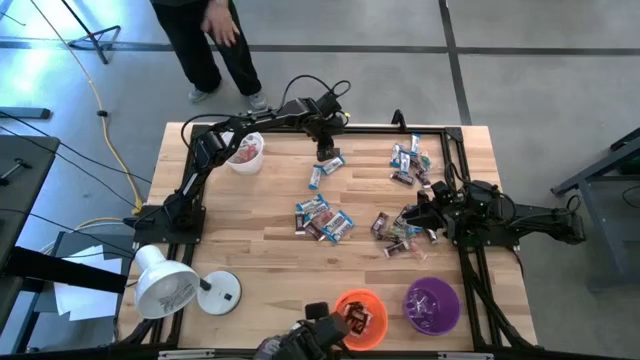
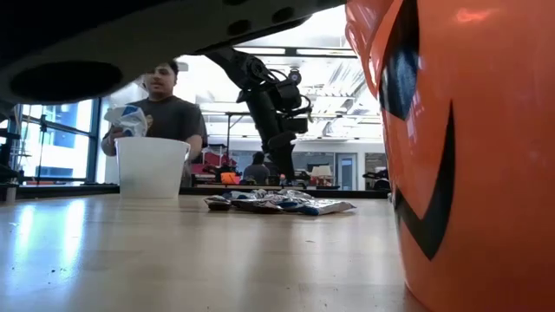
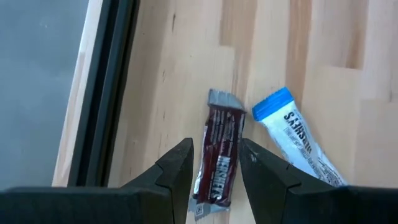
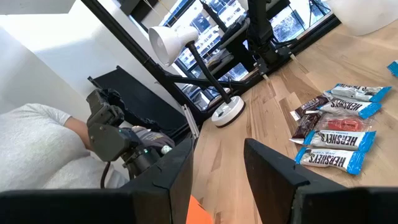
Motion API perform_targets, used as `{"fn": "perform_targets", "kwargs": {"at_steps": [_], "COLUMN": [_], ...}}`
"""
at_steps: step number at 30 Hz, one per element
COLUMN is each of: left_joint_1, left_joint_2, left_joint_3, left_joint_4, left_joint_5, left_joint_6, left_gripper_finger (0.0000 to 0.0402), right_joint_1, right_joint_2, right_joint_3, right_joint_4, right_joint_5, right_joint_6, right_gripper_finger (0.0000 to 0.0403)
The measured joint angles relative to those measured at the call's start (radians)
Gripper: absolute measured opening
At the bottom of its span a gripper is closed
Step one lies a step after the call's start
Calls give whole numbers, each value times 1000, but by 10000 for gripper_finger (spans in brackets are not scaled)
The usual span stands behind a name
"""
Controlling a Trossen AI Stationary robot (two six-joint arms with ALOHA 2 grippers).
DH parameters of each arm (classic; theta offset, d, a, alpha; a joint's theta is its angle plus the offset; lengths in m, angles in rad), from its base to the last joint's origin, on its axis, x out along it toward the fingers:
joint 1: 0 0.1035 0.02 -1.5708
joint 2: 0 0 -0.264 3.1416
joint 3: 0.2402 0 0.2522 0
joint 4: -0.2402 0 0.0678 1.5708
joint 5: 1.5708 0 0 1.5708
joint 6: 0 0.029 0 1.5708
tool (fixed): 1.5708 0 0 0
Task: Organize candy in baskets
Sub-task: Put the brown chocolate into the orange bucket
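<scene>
Candy (image 1: 325,220) lies scattered in loose clusters across the centre and upper right of the high view, on a light wooden table (image 1: 260,250) with visible plank grain.

Left claw (image 3: 216,163): positioned at the upper centre of the high view, pointing down at the table. Its two dark, wedge-shaped fingers stand partly open on either side of a dark brown candy bar (image 3: 219,158) in a glossy crimped wrapper; whether they press on it cannot be told. A blue-and-white candy bar (image 3: 298,140) lies just beside it, apart from the fingers.

Right claw (image 4: 217,165): located at the right centre of the high view, next to a cluster of bars. Its fingers are partly open and hold nothing.

Baskets: a white basket (image 1: 245,152) at upper left holds candy; an orange basket (image 1: 360,318) and a purple basket (image 1: 432,305) stand at the lower edge, both round.

A white lamp (image 1: 172,287) with a domed shade sits at lower left.
</scene>
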Motion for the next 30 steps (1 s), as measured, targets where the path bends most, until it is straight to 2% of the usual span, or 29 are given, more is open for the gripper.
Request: {"fn": "perform_targets", "kwargs": {"at_steps": [8, 17, 30], "left_joint_1": [-5, -5, -10], "left_joint_2": [0, 0, 0], "left_joint_3": [0, 0, 0], "left_joint_4": [-12, -4, -22], "left_joint_5": [-156, -254, -270], "left_joint_6": [-38, -23, -38], "left_gripper_finger": [117, 117, 117], "right_joint_1": [0, 0, 0], "right_joint_2": [0, 0, 0], "right_joint_3": [0, 0, 0], "right_joint_4": [0, 0, 0], "right_joint_5": [0, 0, 0], "right_joint_6": [0, 0, 0], "right_gripper_finger": [138, 138, 138]}}
